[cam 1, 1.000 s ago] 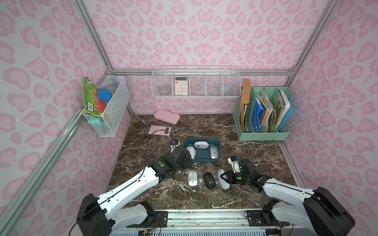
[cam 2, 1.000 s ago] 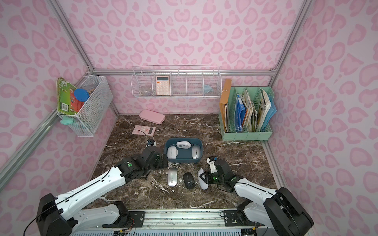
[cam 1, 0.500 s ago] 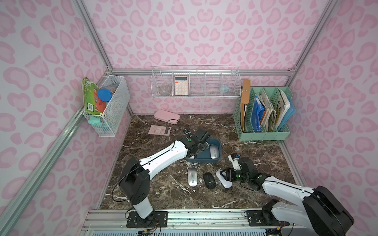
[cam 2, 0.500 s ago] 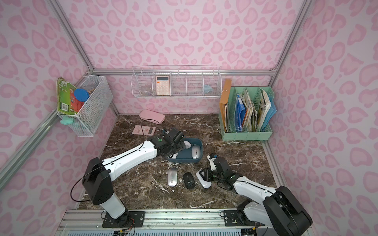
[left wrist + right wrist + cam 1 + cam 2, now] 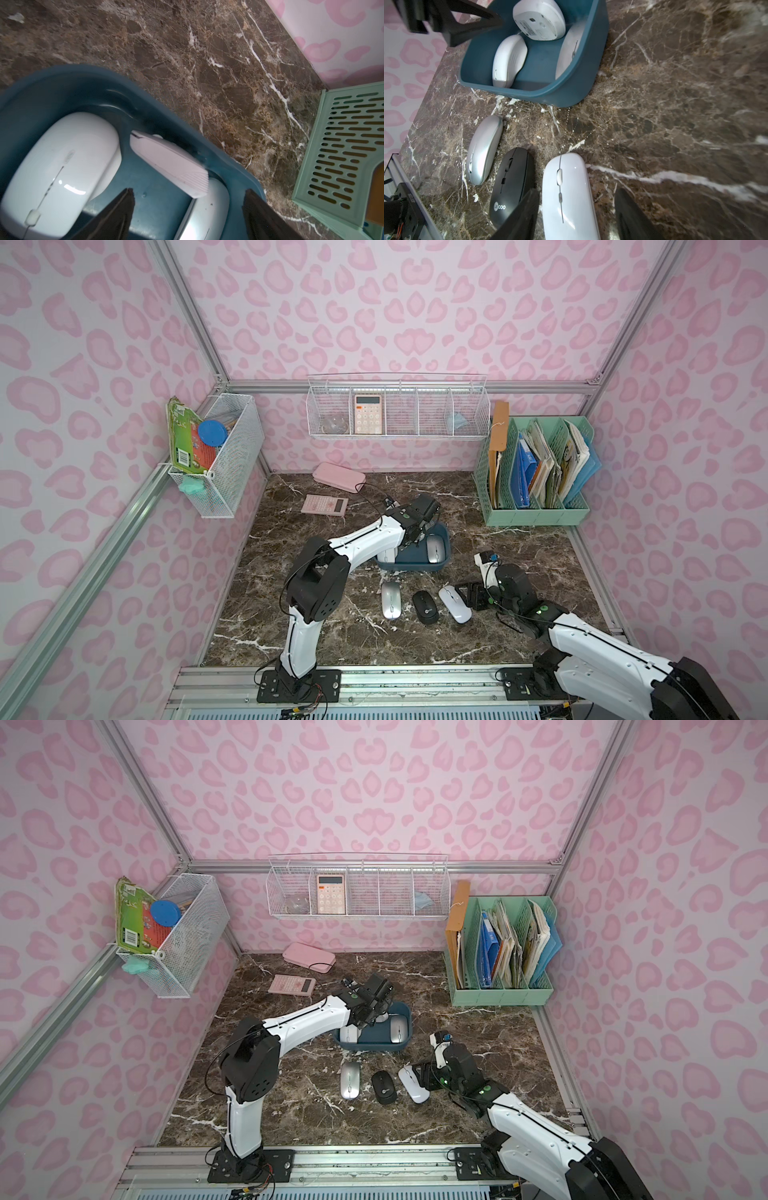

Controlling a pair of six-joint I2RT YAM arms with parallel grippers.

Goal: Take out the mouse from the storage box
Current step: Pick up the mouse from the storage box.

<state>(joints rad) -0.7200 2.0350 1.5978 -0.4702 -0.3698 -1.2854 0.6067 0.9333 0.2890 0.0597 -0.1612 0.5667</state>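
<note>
Left wrist view: my left end effector hangs open over the storage box; right end effector open around white mouse.

Pairs glossy white link shells with boxy matte-black joint housings on the left arm and the right arm alike, each mounted on a black base plate fixed with silver screws. Carries thin black cables looping loose past the joints (with coloured wires at the left base), plus a small green dot near each wrist and a white block with a blue tab at the right wrist. Ends in the left gripper and the right gripper, both with flat, tapering black fingers.
</note>
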